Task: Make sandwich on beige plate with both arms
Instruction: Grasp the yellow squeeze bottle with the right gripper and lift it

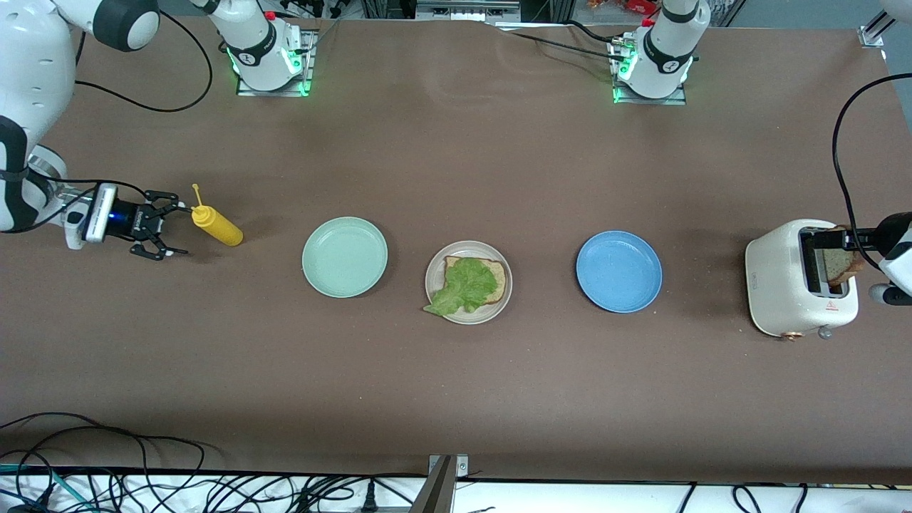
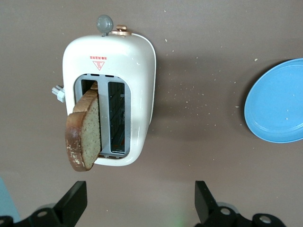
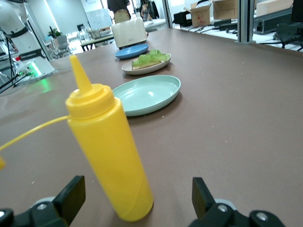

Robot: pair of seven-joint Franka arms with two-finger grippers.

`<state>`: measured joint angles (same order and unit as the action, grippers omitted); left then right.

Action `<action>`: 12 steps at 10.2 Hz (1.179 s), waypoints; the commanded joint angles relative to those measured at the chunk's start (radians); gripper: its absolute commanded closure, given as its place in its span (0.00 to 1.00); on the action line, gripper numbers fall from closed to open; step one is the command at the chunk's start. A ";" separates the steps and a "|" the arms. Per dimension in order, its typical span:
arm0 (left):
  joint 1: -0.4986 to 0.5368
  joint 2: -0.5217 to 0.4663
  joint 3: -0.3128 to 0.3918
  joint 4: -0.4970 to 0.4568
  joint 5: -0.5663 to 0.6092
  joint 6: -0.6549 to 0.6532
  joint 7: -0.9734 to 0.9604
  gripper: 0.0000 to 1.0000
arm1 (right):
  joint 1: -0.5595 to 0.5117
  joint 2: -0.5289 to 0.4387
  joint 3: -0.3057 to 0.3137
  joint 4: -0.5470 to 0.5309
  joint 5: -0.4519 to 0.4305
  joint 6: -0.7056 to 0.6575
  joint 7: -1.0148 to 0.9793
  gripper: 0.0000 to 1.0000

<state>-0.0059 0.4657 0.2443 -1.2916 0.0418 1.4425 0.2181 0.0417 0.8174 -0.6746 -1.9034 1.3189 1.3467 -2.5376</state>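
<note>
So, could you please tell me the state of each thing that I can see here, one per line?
beige plate: holds one bread slice with lettuce on top.
toaster: one slot holds a bread slice sticking out.
mint-green plate: bare.
blue plate: bare.
yellow squeeze bottle: upright, cap off, hanging by its strap.
left gripper: open, over the toaster.
right gripper: open, beside the bottle.

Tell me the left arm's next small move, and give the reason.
Probably lower the open left gripper over the brown bread slice leaning out of the white toaster's slot and close on it. The round beige plate holds only one slice with ruffled green lettuce; the top slice is missing.
</note>
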 commanded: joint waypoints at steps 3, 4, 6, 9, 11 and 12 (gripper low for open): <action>-0.003 -0.012 0.000 -0.012 0.027 0.006 0.017 0.00 | -0.022 0.052 0.041 -0.005 0.075 -0.011 -0.055 0.00; -0.003 -0.012 0.000 -0.012 0.029 0.006 0.017 0.00 | -0.022 0.054 0.043 -0.005 0.075 -0.012 -0.059 0.00; -0.005 -0.012 0.000 -0.012 0.027 0.006 0.015 0.00 | -0.032 0.063 0.046 -0.012 0.082 -0.026 -0.069 0.00; -0.005 -0.012 0.000 -0.012 0.027 0.006 0.015 0.00 | -0.101 0.095 0.105 -0.034 0.082 -0.073 -0.111 0.00; -0.005 -0.012 0.000 -0.012 0.029 0.006 0.012 0.00 | -0.103 0.108 0.107 -0.051 0.082 -0.078 -0.134 0.00; -0.005 -0.010 0.000 -0.012 0.029 0.006 0.012 0.00 | -0.102 0.108 0.107 -0.049 0.083 -0.075 -0.136 0.00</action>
<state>-0.0062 0.4657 0.2443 -1.2916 0.0418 1.4425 0.2181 -0.0523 0.9282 -0.5743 -1.9421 1.3807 1.2842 -2.6488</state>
